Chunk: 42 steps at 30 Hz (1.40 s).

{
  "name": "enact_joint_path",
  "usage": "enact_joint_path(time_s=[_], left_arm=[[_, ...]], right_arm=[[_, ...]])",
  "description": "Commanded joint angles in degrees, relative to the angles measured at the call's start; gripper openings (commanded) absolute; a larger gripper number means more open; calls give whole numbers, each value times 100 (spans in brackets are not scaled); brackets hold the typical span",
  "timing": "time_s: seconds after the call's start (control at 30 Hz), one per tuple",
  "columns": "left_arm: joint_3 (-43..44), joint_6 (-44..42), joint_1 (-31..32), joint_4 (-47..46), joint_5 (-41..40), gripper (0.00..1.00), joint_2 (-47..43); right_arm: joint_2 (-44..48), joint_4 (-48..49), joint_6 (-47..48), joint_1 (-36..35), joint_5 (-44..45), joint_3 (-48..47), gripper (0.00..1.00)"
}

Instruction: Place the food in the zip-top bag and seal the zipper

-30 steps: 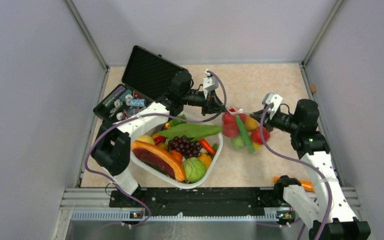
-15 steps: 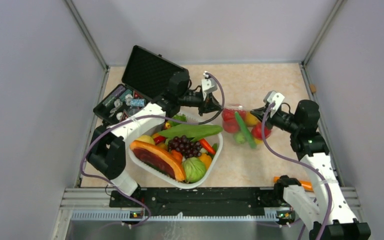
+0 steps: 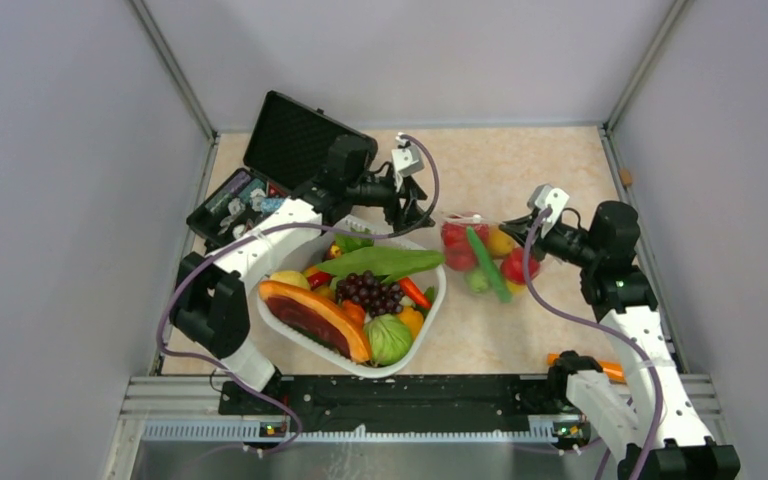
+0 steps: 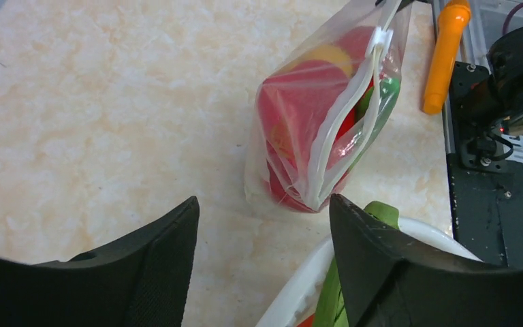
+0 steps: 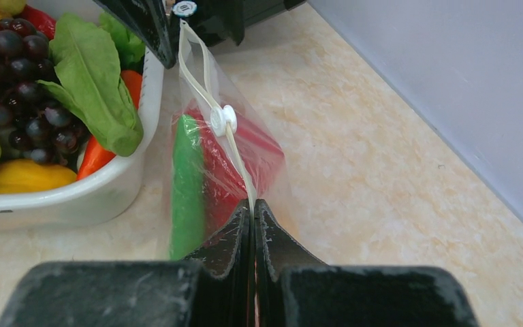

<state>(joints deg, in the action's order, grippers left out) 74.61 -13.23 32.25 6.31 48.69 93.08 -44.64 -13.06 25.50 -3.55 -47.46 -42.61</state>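
The clear zip-top bag (image 3: 482, 258) stands on the table between my two grippers, with the food inside: red pieces (image 4: 299, 109), a yellow piece (image 3: 501, 242) and a long green pod (image 5: 187, 174). Its white zipper (image 4: 344, 136) runs along the top edge. The two strips gape apart between the slider (image 5: 223, 119) and the end facing my left gripper. My right gripper (image 5: 253, 204) is shut on the zipper's other end. My left gripper (image 4: 262, 204) is open a short way from the bag, with nothing between its fingers.
A white oval basket (image 3: 432, 305) of toy produce, with a papaya slice, grapes and leaves, sits just left of the bag, its rim (image 4: 299, 286) under my left gripper. An open black case (image 3: 300, 140) stands at the back left. An orange tool (image 3: 608, 370) lies by the right arm's base.
My left gripper has opened, let go of the bag's left end and drawn back to the left. The right gripper has kept its grip and barely moved.
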Motion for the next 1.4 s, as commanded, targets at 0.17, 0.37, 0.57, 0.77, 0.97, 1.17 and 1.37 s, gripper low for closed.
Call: enact_joint_path(time_s=[0.17, 0.37, 0.57, 0.77, 0.97, 1.17, 1.37], left_arm=[[728, 435, 15, -676, 742, 93, -298], [1396, -425, 487, 283, 764, 98, 23], [2181, -875, 837, 1161, 543, 85, 652], [2485, -994, 1045, 1349, 424, 63, 964], [2716, -1055, 1082, 1739, 127, 50, 1183], [2716, -1137, 1118, 1805, 62, 21, 1178], [2695, -1151, 1117, 1783, -39, 0, 1144]], right_arm=[[25, 177, 152, 23, -198, -91, 0], [33, 210, 127, 28, -242, -87, 0], [84, 149, 141, 24, -257, -103, 0], [112, 140, 155, 30, -246, -99, 0], [122, 159, 169, 24, -240, -76, 0], [118, 169, 191, 26, -238, -72, 0], [105, 89, 243, 24, -211, -104, 0]])
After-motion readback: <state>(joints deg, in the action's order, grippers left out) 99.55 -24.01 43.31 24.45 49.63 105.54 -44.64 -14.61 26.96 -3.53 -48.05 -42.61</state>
